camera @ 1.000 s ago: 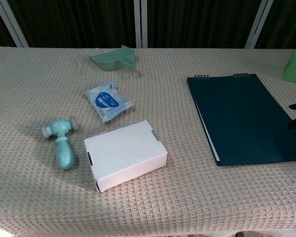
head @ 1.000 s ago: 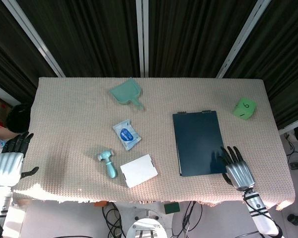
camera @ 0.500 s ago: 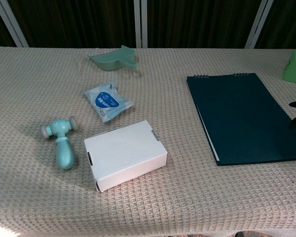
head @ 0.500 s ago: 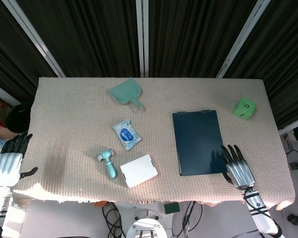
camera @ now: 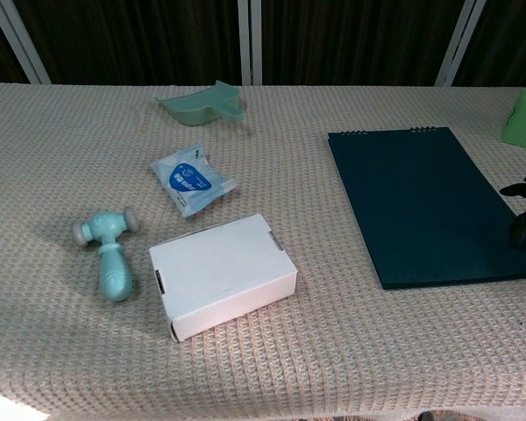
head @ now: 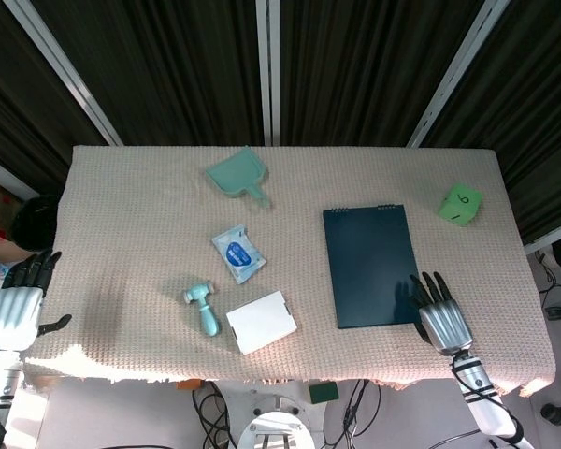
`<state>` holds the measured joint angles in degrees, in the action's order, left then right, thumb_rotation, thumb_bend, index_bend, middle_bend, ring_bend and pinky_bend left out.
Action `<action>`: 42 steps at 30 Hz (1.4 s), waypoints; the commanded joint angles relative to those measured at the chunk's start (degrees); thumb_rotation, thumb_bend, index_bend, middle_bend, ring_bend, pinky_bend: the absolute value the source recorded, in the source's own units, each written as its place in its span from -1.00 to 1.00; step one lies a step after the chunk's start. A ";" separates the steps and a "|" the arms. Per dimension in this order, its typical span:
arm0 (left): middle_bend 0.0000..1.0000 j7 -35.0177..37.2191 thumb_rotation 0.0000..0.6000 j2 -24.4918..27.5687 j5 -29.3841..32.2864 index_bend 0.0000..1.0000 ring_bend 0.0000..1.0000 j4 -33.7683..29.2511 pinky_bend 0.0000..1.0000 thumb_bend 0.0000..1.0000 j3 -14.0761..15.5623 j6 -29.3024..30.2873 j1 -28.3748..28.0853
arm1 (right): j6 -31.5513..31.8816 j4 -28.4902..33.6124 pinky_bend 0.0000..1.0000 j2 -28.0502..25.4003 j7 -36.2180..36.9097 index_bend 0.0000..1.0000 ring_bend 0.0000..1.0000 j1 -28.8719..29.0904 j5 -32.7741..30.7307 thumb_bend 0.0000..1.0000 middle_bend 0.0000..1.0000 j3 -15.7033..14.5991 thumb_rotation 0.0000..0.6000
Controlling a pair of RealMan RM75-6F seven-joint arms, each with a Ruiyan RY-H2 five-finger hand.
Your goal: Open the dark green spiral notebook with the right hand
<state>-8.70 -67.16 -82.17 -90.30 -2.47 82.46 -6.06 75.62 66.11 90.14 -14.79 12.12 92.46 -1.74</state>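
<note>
The dark green spiral notebook [head: 370,266] [camera: 425,203] lies closed and flat on the right half of the table, its spiral at the far edge. My right hand [head: 442,320] is at the notebook's near right corner, fingers spread and stretched out, the fingertips [camera: 522,189] reaching over the cover's right edge. It holds nothing. My left hand [head: 17,307] hangs off the table's left edge, fingers apart and empty; the chest view does not show it.
On the woven cloth [head: 131,224] lie a white box [head: 260,322] [camera: 222,273], a teal toy hammer [head: 203,309] [camera: 110,249], a blue-white packet [head: 238,253] [camera: 192,180], a green dustpan [head: 237,175] [camera: 206,103] at the back, and a green cube [head: 460,203] at the far right.
The notebook has shifted a little to the left and away from me. My right hand has moved slightly left and away from me along its near right corner. The left hand stays put.
</note>
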 commanded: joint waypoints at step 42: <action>-0.92 -0.70 1.00 0.45 -1.14 -0.94 -0.87 -1.04 -0.74 -0.89 0.18 1.32 0.46 | 7.75 4.71 -1.00 -6.79 0.80 1.00 -1.00 -5.53 3.61 0.21 -0.51 -6.22 1.00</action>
<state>-9.36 -66.71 -83.28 -91.30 -2.32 83.76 -5.62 82.85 69.87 84.29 -13.39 7.46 95.77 -7.11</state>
